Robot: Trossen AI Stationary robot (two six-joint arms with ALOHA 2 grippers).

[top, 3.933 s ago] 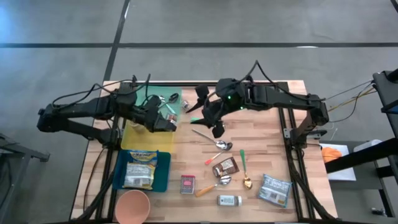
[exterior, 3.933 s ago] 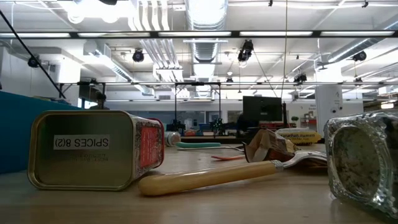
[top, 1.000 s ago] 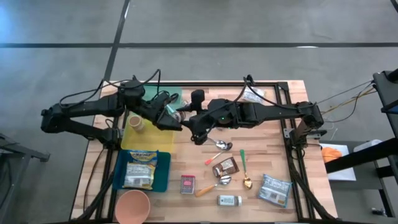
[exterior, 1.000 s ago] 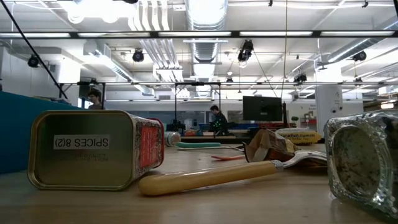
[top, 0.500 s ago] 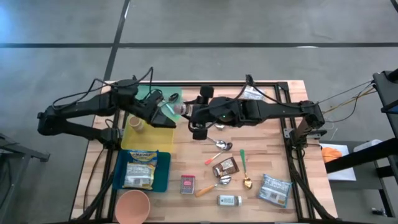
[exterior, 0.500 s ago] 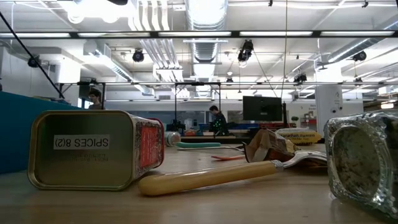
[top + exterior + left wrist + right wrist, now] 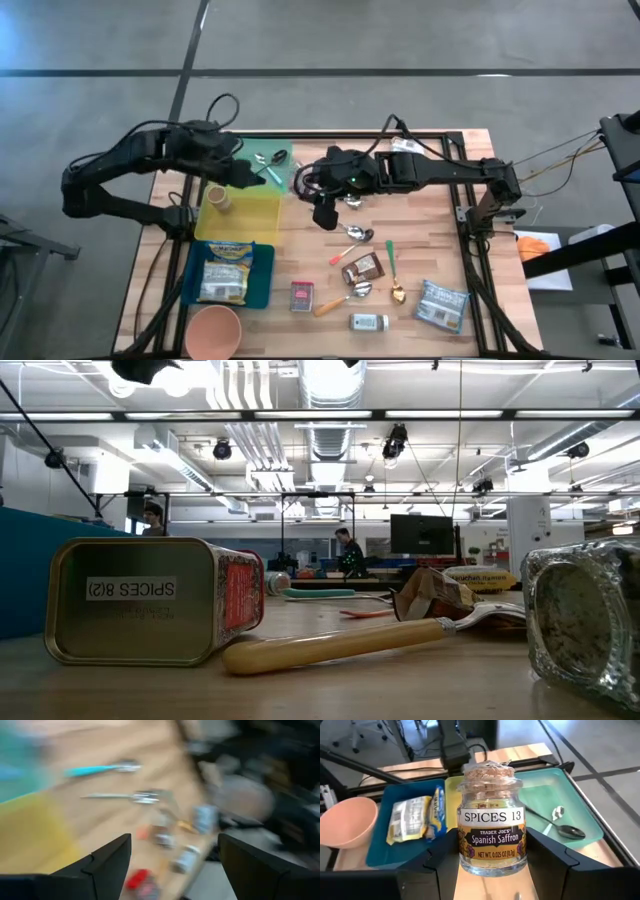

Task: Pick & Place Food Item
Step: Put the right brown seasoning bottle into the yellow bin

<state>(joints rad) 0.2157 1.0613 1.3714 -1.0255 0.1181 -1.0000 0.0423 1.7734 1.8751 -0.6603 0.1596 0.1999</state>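
Wooden table (image 7: 440,240), teal tray (image 7: 258,152), ceiling lights above.

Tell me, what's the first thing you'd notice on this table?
The saffron jar with its cork top, gripped in the right gripper over the middle of the table, by the yellow tray. Next, the spice tin lying on its side near the front edge, beside a wooden-handled spoon. The left gripper hangs open over the trays.
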